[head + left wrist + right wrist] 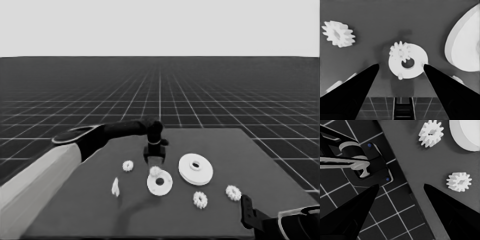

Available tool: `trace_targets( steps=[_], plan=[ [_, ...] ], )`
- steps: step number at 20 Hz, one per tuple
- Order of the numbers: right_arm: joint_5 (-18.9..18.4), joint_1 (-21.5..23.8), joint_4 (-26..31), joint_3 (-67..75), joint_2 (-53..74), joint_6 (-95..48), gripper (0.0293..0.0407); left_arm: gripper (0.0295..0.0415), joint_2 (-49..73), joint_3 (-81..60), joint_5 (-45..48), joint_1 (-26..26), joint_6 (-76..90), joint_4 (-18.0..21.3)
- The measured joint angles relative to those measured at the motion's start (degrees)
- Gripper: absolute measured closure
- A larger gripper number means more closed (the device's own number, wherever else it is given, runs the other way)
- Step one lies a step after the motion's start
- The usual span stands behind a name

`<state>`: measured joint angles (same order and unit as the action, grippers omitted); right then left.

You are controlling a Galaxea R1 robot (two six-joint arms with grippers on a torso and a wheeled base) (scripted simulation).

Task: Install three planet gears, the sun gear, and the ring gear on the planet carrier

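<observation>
Above the middle of the table (260,150), the left end effector (155,161) hangs over the smaller round part (160,183), fingers spread apart and holding nothing. The left wrist view shows the wedges wide, with the smaller round part between and beyond them.

Status of assembly:
- One gear (400,51) sits on the smaller round part, at its far edge in the head view. Two bare pegs show on the part's rim in the left wrist view, so two planet positions appear unfilled.
- Three gears lie loose on the table: one (128,165) to the left of the smaller round part, one (200,199) near and to its right, one (233,192) farther right.
- The larger round part (195,169) rests on the table just right of the smaller one, not yet installed.
- A thin white piece (115,187) lies at the left, unused.

The right end effector (401,186) waits at the table's near right corner, fingers apart and empty.

Judgement: one of five installations appears complete; three gears and the larger round part remain.
</observation>
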<state>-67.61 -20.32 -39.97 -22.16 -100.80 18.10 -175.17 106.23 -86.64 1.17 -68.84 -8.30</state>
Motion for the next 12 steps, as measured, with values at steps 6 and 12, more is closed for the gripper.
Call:
trace_targets(
  steps=[6,12],
  plan=[
    [0.00,0.00,0.00,0.00,0.00,0.00,0.0315,0.0326,17.39,0.07,1.96,0.77,17.28,2.01],
    [0.00,0.00,0.00,0.00,0.00,0.00,0.0315,0.0326,15.54,5.92,6.68,-5.70,20.83,-2.53]
  ],
)
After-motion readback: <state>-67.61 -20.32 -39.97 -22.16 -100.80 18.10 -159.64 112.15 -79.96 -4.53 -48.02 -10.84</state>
